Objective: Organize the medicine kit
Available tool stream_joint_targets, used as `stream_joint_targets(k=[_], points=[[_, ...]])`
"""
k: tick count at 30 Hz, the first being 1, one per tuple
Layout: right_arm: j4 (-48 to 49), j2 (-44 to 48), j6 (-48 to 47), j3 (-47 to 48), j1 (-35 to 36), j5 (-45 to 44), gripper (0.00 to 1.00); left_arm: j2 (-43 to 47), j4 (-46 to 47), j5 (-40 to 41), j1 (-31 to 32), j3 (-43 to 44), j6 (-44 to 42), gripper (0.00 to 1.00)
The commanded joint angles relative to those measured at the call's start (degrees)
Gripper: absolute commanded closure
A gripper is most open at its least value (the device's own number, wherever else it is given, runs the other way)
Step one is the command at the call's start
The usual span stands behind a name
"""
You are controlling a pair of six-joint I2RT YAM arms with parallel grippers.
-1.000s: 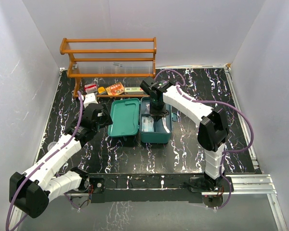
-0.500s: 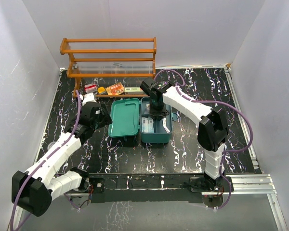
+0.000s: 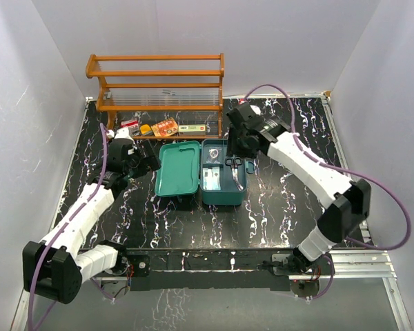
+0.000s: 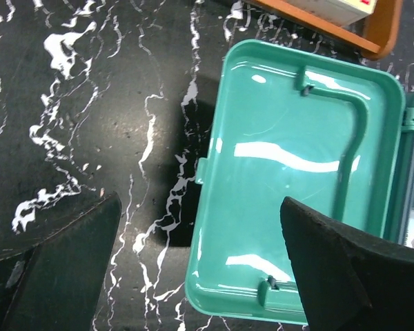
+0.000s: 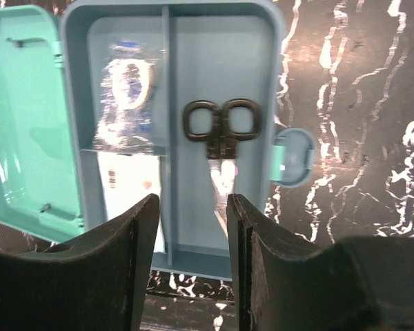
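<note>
The medicine kit (image 3: pixel 222 196) lies open mid-table, its lighter teal lid (image 3: pixel 178 169) flat to the left of the tray. Black-handled scissors (image 5: pixel 219 131) lie in the tray's right compartment. A clear packet (image 5: pixel 127 103) and a white pack fill the left one. My right gripper (image 5: pixel 193 227) hovers above the tray's far end, open, with nothing between its fingers; in the top view it hangs over the kit's back edge (image 3: pixel 236 143). My left gripper (image 4: pixel 200 276) is wide open above the lid's (image 4: pixel 297 172) left rim, holding nothing.
An orange wooden rack (image 3: pixel 159 86) stands behind the kit, with several small boxes (image 3: pixel 165 127) on its bottom shelf. The kit's round latch tab (image 5: pixel 293 157) sticks out on the tray's right side. White walls close in on the black marbled table (image 3: pixel 290 200).
My right gripper has let go of the scissors in the tray, opened, and lifted back toward the rack. My left gripper has opened wider and shifted slightly up and left of the lid.
</note>
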State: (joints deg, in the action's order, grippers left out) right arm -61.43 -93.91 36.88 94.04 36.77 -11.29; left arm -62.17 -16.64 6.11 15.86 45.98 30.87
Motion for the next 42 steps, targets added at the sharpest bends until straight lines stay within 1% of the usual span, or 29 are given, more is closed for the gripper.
stream_joint_targets(k=[1,4,7,11,14,17,25,28,30,33,38,42], points=[[11.7,7.1,-2.7,-9.1,-3.0,-1.9,0.57,0.6,6.0,-5.0,-1.3,-2.4,-1.9,0.01],[17.5,10.6,-3.8,-14.0,-5.5,-1.0,0.57,0.3,10.8,-11.5,-3.5,-4.7,-0.5,0.01],[21.3,12.8,-4.0,-16.8,-7.8,0.4,0.57,-2.6,15.3,-16.8,-6.4,-6.4,3.5,0.01],[25.9,15.1,-5.4,-20.3,-10.1,3.0,0.57,-7.5,26.0,-29.2,-11.1,-10.0,9.6,0.01],[27.5,16.2,-5.8,-21.4,-11.1,3.9,0.57,-11.8,33.3,-36.4,-12.6,-11.5,14.7,0.02],[28.6,16.8,-5.8,-22.4,-12.0,5.0,0.57,-15.2,35.8,-37.9,-13.0,-12.0,17.2,0.01],[29.0,17.6,-6.2,-23.2,-13.1,5.5,0.57,-23.8,53.2,-48.1,-13.5,-14.3,26.8,0.01],[29.1,17.9,-6.4,-23.3,-13.5,5.4,0.57,-24.4,57.3,-50.6,-13.9,-14.5,29.0,0.02],[29.1,18.0,-6.3,-23.4,-13.6,5.4,0.57,-23.6,56.8,-51.9,-14.3,-13.5,28.9,0.03],[29.1,18.1,-6.2,-23.7,-13.9,5.3,0.57,-21.0,53.6,-53.3,-15.1,-12.0,27.6,0.05],[29.5,18.6,-5.6,-24.4,-14.3,4.4,0.57,-16.5,44.7,-55.9,-15.3,-8.7,24.3,0.06],[30.1,19.0,-5.1,-25.4,-14.8,4.2,0.57,-12.5,39.6,-57.9,-15.3,-6.5,22.9,0.06]])
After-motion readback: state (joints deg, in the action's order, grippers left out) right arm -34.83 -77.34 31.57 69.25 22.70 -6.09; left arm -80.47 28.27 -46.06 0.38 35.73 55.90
